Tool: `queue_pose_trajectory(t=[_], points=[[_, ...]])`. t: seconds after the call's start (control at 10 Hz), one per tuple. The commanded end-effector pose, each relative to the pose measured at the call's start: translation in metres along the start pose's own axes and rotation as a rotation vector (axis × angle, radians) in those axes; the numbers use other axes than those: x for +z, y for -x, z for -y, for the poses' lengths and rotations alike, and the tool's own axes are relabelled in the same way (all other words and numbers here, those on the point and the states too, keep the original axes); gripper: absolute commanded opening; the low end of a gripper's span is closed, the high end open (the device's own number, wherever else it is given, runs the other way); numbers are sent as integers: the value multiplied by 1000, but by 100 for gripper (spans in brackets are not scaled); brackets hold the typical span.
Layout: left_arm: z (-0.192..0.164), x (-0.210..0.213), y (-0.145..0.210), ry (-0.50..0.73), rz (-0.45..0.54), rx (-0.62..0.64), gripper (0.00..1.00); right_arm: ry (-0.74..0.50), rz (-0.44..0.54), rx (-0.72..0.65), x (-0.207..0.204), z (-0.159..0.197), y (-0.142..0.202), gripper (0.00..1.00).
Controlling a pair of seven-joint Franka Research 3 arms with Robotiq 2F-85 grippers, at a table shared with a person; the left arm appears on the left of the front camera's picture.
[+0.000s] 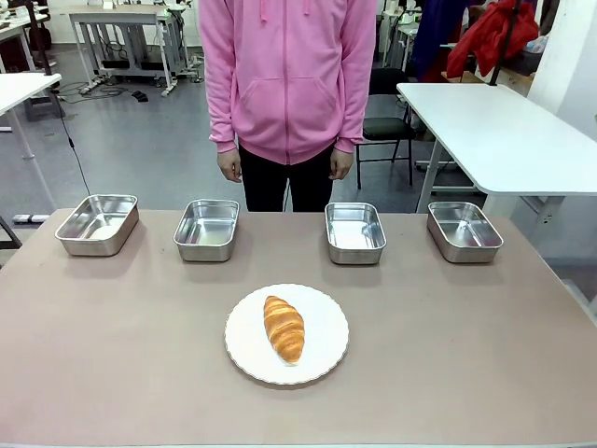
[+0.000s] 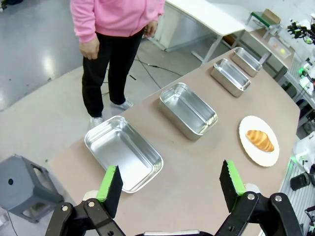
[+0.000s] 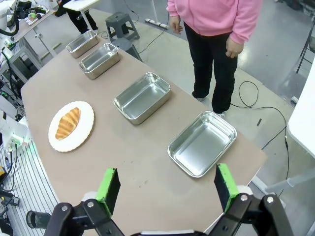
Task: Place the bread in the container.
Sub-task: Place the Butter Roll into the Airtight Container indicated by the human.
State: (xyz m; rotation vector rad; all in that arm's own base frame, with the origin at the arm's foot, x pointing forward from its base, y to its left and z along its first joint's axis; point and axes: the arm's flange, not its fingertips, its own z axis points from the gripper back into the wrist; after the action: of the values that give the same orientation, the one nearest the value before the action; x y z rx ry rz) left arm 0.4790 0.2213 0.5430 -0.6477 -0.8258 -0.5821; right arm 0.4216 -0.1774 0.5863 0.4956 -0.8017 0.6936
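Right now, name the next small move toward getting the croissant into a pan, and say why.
Probably lower the left gripper toward the croissant, jaws open. The croissant lies untouched on the white plate; the left gripper and right gripper both hang open and empty, high above the table, so nothing is grasped yet. The steel pans stand empty.
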Motion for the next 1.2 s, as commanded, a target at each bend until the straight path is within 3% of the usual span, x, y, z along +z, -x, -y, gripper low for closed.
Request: queue_pose_trajectory(t=[0.0, 1.1], points=[[1, 1, 0, 10, 12, -8, 100, -2, 4, 5, 0, -1, -2, 100], [1, 1, 0, 10, 12, -8, 100, -2, 4, 5, 0, -1, -2, 100]])
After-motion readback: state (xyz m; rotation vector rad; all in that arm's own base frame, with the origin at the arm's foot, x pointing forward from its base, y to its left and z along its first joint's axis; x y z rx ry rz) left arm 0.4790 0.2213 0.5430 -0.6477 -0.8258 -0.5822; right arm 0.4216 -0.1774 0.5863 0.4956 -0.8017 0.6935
